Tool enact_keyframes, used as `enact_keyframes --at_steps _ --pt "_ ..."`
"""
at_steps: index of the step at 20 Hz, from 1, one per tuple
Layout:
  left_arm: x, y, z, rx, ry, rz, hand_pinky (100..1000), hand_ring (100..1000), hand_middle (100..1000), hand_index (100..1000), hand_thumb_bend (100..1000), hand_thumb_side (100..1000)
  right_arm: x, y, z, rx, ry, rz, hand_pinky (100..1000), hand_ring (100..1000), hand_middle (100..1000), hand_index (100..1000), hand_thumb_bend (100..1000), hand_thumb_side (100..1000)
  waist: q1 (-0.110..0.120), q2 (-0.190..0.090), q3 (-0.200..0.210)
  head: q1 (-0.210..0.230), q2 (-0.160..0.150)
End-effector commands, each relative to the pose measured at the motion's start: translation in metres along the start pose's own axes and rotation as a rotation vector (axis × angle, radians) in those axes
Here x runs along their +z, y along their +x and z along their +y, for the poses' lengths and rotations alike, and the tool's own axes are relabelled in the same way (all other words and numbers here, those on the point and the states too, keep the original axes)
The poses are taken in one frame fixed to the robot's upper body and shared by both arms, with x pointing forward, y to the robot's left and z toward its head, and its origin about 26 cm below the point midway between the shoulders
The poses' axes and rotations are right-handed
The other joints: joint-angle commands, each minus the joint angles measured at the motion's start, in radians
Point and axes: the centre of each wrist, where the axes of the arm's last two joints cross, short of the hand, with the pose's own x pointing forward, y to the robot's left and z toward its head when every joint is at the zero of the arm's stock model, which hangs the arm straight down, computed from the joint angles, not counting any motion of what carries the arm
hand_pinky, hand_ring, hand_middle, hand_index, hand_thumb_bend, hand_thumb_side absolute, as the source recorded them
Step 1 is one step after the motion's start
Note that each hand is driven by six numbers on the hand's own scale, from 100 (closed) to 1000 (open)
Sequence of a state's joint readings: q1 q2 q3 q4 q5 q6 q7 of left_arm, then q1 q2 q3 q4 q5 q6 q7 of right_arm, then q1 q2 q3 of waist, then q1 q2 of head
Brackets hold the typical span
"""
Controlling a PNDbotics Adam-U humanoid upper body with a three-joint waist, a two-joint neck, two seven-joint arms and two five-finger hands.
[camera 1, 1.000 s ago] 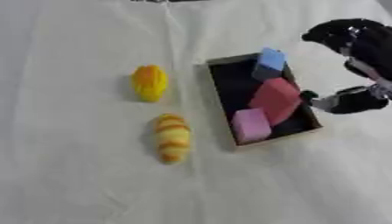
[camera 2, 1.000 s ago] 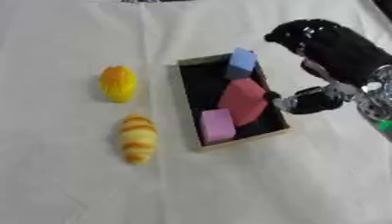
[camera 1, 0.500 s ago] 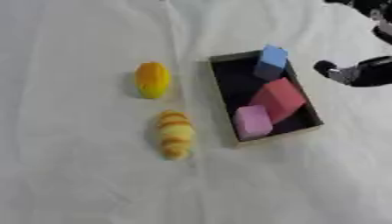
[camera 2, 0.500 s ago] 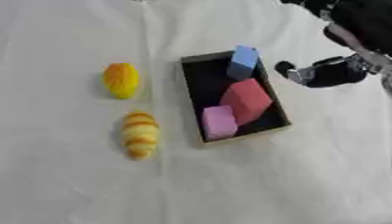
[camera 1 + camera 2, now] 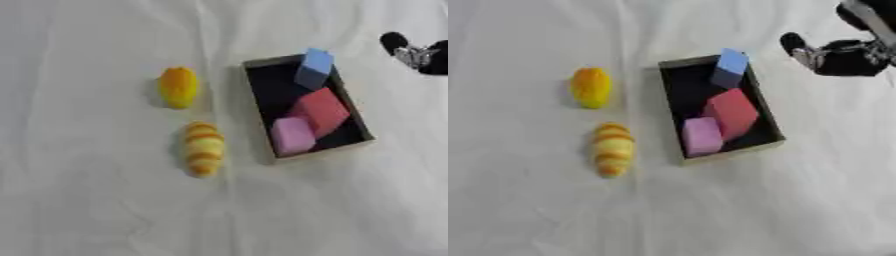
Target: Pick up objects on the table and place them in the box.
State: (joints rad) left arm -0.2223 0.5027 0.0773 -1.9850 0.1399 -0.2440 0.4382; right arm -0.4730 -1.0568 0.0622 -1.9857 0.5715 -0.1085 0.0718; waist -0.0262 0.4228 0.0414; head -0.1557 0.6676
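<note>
Right hand at 2 o'clock, clear of the box; whether its fingers are spread or curled cannot be told.
White cloth covers the table. The dark box sits right of centre, holding a red block, pink block and blue block. At 9 o'clock of it lie a striped croissant-shaped piece and an orange-yellow piece.
</note>
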Motion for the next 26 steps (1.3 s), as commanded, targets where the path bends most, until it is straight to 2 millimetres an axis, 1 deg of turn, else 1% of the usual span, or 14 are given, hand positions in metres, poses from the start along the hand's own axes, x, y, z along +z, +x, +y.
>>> enact_keyframes --at_steps 1,3,6,10,13,21,26 --pt "-0.009 0.008 0.001 -0.005 -0.03 -0.037 705 688 654 783 100 613 -0.009 0.005 -0.015 0.009 0.022 -0.096 863 841 762 846 327 100 -0.008 -0.041 0.006 -0.016 0.003" --pt "-0.009 0.008 0.001 -0.002 -0.037 -0.041 705 688 654 783 100 610 -0.017 0.01 -0.018 -0.003 0.03 -0.152 867 841 762 848 325 100 -0.01 -0.043 0.011 -0.022 0.002" --pt "-0.01 0.008 0.0 0.002 -0.044 -0.046 705 688 655 783 100 609 -0.031 0.021 -0.021 -0.032 0.045 -0.229 872 839 758 849 296 100 -0.015 -0.044 0.021 -0.025 -0.005" --pt "-0.011 0.009 -0.001 0.006 -0.049 -0.049 705 689 655 783 100 610 -0.048 0.035 -0.026 -0.082 0.11 -0.294 876 838 751 840 251 100 -0.021 -0.043 0.029 -0.023 -0.011" --pt "-0.012 0.009 -0.002 0.011 -0.054 -0.049 705 689 655 783 100 611 -0.059 0.046 -0.028 -0.117 0.145 -0.332 876 840 752 836 251 100 -0.026 -0.044 0.035 -0.027 -0.008" --pt "-0.015 0.011 -0.004 0.021 -0.068 -0.053 704 690 656 783 100 608 -0.08 0.071 -0.03 -0.158 0.225 -0.407 881 854 771 865 245 100 -0.04 -0.049 0.051 -0.04 -0.001" --pt "-0.018 0.012 -0.006 0.031 -0.075 -0.06 704 690 656 783 100 605 -0.09 0.088 -0.027 -0.175 0.271 -0.421 886 866 790 880 246 128 -0.047 -0.052 0.066 -0.05 0.0"
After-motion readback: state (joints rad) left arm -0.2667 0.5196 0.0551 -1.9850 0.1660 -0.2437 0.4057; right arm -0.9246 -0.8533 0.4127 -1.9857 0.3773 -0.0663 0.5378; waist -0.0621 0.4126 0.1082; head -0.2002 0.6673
